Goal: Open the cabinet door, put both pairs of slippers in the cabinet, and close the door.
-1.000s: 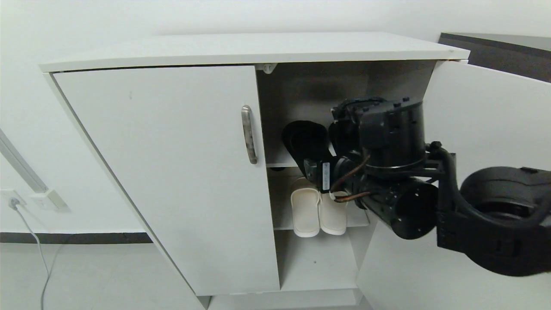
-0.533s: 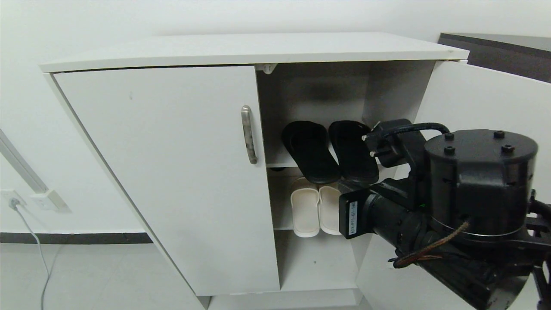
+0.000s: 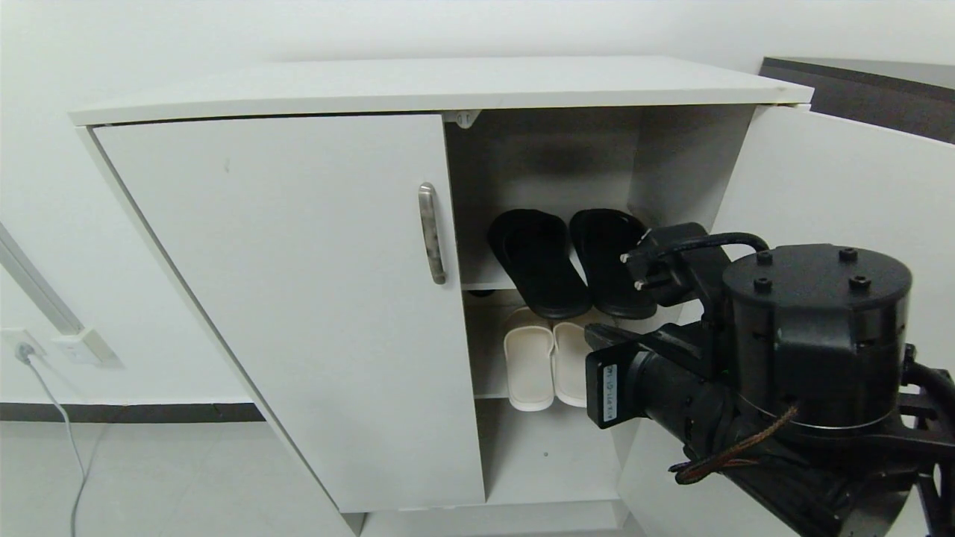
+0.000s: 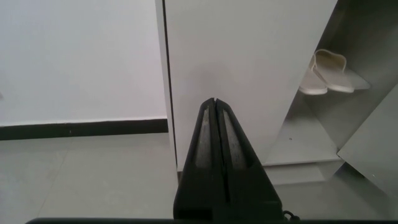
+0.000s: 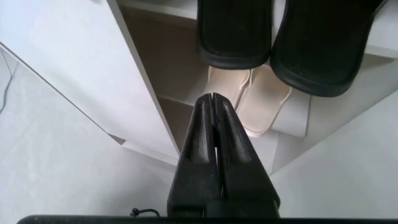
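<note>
head view shows matte black slippers [image 3: 541,261] above smooth cream slippers [image 3: 530,365].

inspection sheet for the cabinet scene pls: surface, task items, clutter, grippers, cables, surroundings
Surface: white cabinet; left door shut, right door swung open.
Job's things: black slippers side by side on the upper shelf, ends overhanging its edge; white slippers side by side on the shelf below.
Clutter: nothing seen.
Grippers: left gripper shut, empty, low in front of the left door; right gripper shut, empty, just outside the open compartment.
Cables: grey cord runs from the wall socket down to the floor.
Surroundings: white wall, dark skirting strip.
</note>
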Controlling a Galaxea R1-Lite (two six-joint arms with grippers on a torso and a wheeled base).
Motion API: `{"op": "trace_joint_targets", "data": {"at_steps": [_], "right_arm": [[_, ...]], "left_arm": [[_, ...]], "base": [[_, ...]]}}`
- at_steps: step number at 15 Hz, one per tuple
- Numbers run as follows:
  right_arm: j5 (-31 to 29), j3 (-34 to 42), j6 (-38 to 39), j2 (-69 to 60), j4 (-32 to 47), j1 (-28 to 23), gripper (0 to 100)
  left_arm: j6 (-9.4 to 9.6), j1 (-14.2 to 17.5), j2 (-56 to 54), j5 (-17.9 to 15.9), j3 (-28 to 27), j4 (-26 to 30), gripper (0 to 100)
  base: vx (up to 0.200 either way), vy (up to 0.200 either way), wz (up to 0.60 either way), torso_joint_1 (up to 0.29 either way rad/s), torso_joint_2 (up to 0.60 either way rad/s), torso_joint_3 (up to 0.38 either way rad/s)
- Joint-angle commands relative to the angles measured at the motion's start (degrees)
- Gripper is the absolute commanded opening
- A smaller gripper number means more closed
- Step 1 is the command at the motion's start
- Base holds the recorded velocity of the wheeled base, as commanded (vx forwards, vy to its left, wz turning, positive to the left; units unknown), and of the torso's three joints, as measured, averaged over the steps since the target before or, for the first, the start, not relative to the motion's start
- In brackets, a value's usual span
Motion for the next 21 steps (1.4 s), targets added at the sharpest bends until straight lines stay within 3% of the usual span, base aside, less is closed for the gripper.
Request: {"op": "trace_joint_targets", "data": {"at_steps": [1, 15, 21], "right_arm": [[0.0, 0.0, 0.0, 0.8, 0.0, 0.0, 0], [0.1, 2.8, -0.3, 0.8, -2.1, -0.9, 0], [0.1, 3.0, -0.3, 1.1, -2.1, -0.9, 0]], "left_arm": [[-0.08, 0.0, 0.1, 0.0, 0.0, 0.0, 0], [-0.17, 0.0, 0.1, 0.0, 0.0, 0.0, 0], [-0.17, 0.0, 0.1, 0.0, 0.0, 0.0, 0]], "base": [[0.0, 0.0, 0.0, 0.0, 0.0, 0.0], [-0.186, 0.0, 0.0, 0.002, 0.0, 0.002], [0.0, 0.0, 0.0, 0.0, 0.0, 0.0]]}}
